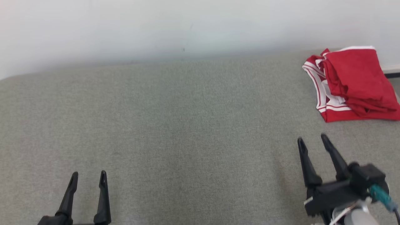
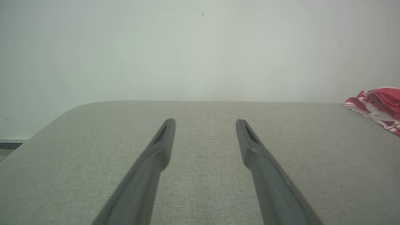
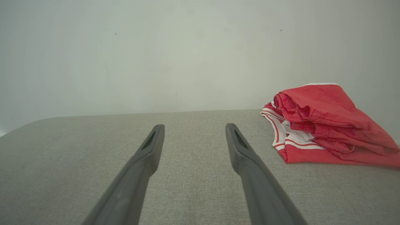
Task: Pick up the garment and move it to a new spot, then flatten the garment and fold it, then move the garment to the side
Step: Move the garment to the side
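Lying at the upper right of the head view, the red garment point(image 1: 353, 84) sits as a loosely layered stack on the grey padded surface point(image 1: 187, 125), near its far edge. The left gripper point(image 1: 89, 172) at the lower left and the right gripper point(image 1: 312, 138) at the lower right both have their fingers spread apart, holding nothing, clear of the cloth. Judging by the layered folds and the off-to-the-side spot, the task looks finished; if this is instead the start, every step remains.
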Robot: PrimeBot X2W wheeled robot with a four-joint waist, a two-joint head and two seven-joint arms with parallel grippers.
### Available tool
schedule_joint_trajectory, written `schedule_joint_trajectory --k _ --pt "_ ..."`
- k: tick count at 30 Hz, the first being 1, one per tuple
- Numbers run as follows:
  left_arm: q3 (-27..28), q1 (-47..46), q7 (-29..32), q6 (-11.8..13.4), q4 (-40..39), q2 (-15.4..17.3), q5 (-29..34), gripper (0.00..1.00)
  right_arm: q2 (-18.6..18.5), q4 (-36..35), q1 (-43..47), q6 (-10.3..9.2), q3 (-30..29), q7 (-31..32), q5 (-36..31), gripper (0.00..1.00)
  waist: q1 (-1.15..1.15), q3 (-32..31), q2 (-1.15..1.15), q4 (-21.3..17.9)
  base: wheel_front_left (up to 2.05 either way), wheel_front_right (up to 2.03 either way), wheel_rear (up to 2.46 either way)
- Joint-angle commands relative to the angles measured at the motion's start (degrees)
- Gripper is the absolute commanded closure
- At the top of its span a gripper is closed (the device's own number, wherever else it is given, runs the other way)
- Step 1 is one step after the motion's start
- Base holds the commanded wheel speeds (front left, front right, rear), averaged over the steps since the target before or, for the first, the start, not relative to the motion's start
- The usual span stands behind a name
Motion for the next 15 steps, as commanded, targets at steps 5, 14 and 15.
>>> schedule_joint_trajectory --k 5,14,15 --pt "1.4 3.1 0.0 0.9 2.1 -0.1 -0.3 0.00 3.8 -2.5 8.5 -0.17 -3.1 -0.2 -2.9 0.00 0.01 -4.8 0.00 1.4 0.00 0.00 0.00" --pt "2.3 5.1 0.0 0.5 5.3 -0.2 -0.7 0.00 6.4 -5.0 14.0 -0.17 -5.4 -0.2 -4.9 0.00 0.01 -7.4 0.00 2.4 0.00 0.00 0.00" --pt "2.4 5.1 0.0 0.5 5.6 -0.2 -0.7 0.00 6.5 -5.2 14.3 -0.17 -5.3 -0.2 -5.1 0.00 0.01 -7.6 0.00 2.5 0.00 0.00 0.00"
